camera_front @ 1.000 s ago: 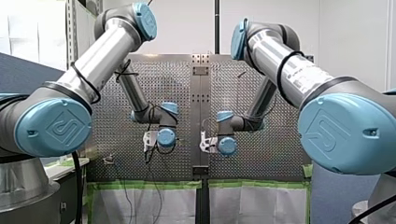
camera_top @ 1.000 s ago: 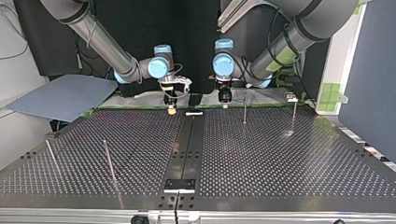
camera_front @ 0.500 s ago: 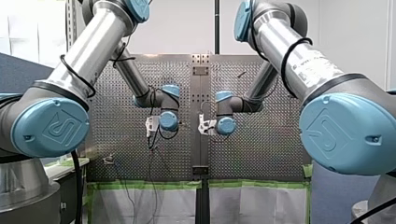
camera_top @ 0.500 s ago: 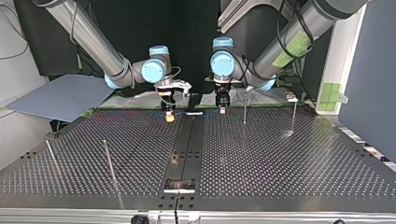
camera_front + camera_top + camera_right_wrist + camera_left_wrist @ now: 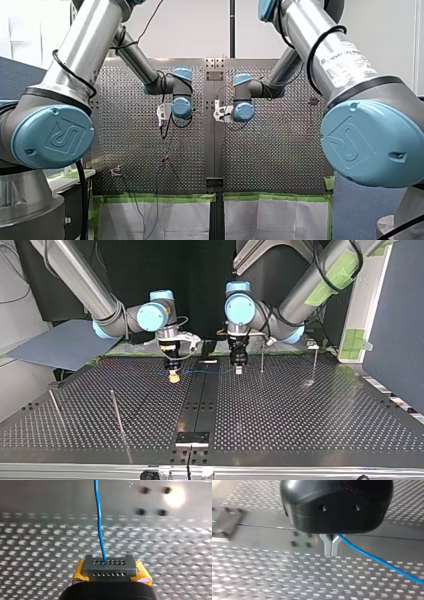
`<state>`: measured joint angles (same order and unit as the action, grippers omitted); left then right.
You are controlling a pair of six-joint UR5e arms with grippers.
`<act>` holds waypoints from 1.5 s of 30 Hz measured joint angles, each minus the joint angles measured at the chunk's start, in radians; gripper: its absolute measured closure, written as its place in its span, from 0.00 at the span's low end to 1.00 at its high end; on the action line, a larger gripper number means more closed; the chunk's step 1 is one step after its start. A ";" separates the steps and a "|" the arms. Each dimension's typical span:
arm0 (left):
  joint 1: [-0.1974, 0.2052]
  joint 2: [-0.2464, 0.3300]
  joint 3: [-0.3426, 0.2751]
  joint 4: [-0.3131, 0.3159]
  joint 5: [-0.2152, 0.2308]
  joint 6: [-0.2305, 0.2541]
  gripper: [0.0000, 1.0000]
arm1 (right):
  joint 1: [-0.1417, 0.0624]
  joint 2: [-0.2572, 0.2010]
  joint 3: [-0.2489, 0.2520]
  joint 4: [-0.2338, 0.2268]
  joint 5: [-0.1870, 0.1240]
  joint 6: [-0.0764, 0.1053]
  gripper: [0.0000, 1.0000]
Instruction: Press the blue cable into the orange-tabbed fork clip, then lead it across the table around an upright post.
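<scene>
The blue cable [image 5: 205,372] runs over the table between my two grippers, near the far edge in the top view. My left gripper [image 5: 238,370], black with metal fingers [image 5: 327,545], is shut on the cable [image 5: 377,560], which trails away to one side. My right gripper [image 5: 174,377] has yellow pads [image 5: 79,573] and is shut on a grey block on the cable [image 5: 98,517], which leads straight ahead of it. Both hang well above the perforated table [image 5: 300,420]. A small clip-like fixture [image 5: 312,345] sits at the far edge, at the top view's right; its colour does not show.
Thin upright posts stand on the table: two [image 5: 262,359] [image 5: 314,362] beside my left gripper and two [image 5: 117,412] [image 5: 56,410] nearer the camera at the top view's left. A dark centre strip [image 5: 200,400] with a bracket [image 5: 192,438] splits the table. A grey sheet [image 5: 65,342] lies off its far corner.
Both grippers have moved from the table's far edge toward the top-view camera, upward in the front view. The blue cable now shows stretched between them.
</scene>
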<state>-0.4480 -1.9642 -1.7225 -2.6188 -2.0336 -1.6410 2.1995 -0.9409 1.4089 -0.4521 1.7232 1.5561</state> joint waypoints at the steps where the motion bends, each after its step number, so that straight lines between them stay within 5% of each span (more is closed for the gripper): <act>1: -0.001 0.008 0.005 -0.005 -0.003 0.000 1.00 | 0.000 -0.008 -0.002 0.005 0.000 0.000 1.00; 11: -0.012 0.094 0.072 -0.058 -0.015 -0.025 1.00 | 0.006 -0.113 -0.027 0.057 -0.001 -0.001 1.00; 30: -0.016 0.101 0.209 -0.166 -0.035 -0.029 1.00 | -0.002 -0.300 -0.086 0.136 -0.001 -0.003 1.00; 45: -0.052 0.101 0.365 -0.310 -0.032 -0.029 1.00 | -0.040 -0.322 -0.106 0.217 0.035 -0.006 1.00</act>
<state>-0.4996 -1.8628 -1.3577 -2.9291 -2.0657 -1.6703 2.1595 -1.2628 1.3030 -0.2353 1.7581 1.5501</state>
